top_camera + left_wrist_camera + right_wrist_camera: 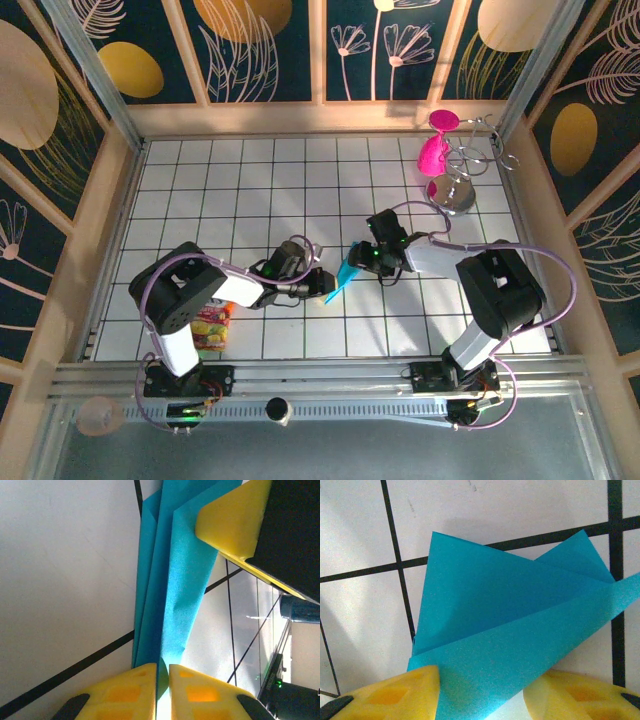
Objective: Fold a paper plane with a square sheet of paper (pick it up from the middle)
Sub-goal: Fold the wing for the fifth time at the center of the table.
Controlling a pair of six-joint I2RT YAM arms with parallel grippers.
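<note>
The square sheet of paper is folded into a turquoise-blue paper plane (338,278) with long creased layers, lying just right of the table's middle. My left gripper (322,285) is shut on its lower left end; in the left wrist view the yellow fingers (162,667) pinch the paper plane (170,580) edge-on. My right gripper (360,258) sits at the upper right end, open. In the right wrist view the paper plane (510,630) spreads between and over its fingers (480,680), which stand wide apart. One right finger (232,520) appears beside the paper in the left wrist view.
A red-and-yellow snack packet (212,325) lies by the left arm's base. Pink goblets (435,155) and a metal wire rack (462,185) stand at the back right. Wooden walls enclose the white grid table (250,190).
</note>
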